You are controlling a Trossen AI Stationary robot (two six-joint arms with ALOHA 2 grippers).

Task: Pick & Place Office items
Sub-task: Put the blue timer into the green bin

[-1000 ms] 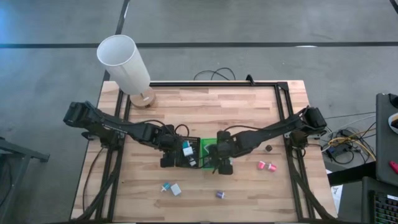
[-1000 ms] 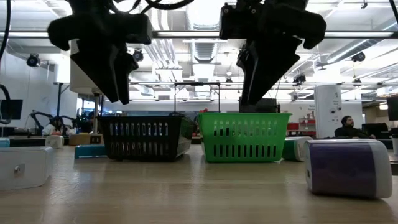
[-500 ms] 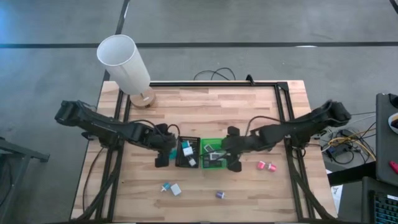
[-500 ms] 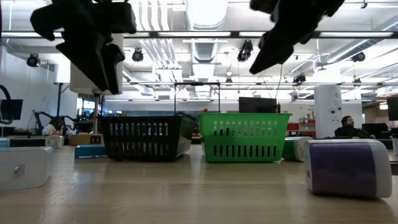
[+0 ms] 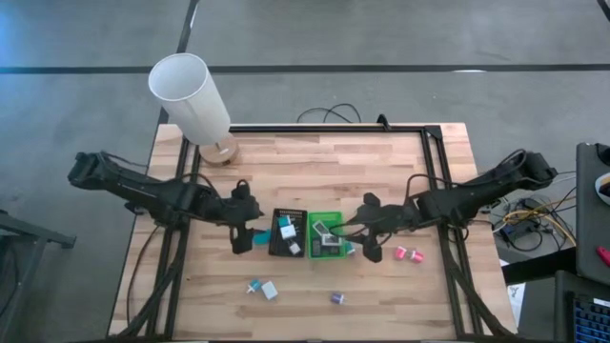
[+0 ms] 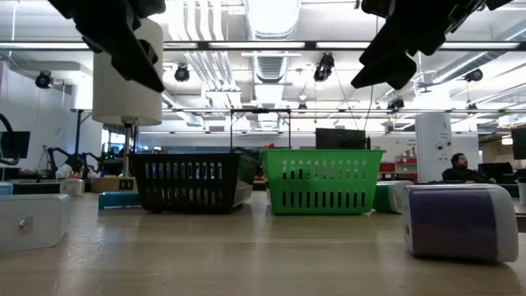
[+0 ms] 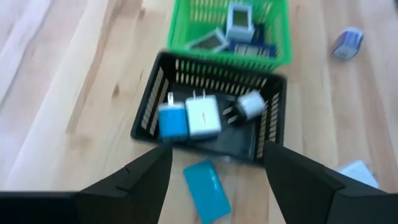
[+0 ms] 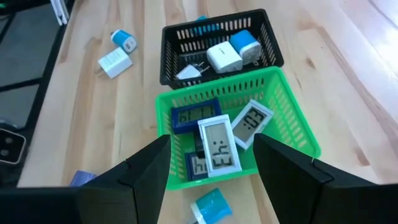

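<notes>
Between the parted fingers of the left gripper (image 7: 214, 180), nothing is held; it is raised above the table just left of the black tray (image 5: 288, 233). The right gripper (image 8: 211, 177) is likewise spread apart and empty, raised just right of the green tray (image 5: 325, 234).

Inside the black tray (image 7: 208, 112), three plug-in chargers are seen side by side: a blue one (image 7: 171, 121), a white one (image 7: 203, 116) and a smaller white one (image 7: 249, 104) with its prongs showing. A teal flat piece (image 7: 207, 191) is seen on the wood just outside that tray, beneath the left gripper.

Inside the green tray (image 8: 236, 134), small display units are gathered: a white one (image 8: 219, 145) on which "Eh" can be read as shown, a second white one (image 8: 254, 123) and a blue-framed one (image 8: 196, 114) whose digits cannot be read. A teal piece (image 8: 211, 205) lies beside this tray.

Well apart on the table, a blue charger and a white charger (image 5: 263, 289) and a purple piece (image 5: 337, 298) are scattered near the front edge, and two pink pieces lie to the right of the green tray. A white lamp (image 5: 190, 96) stands at the far left corner.
</notes>
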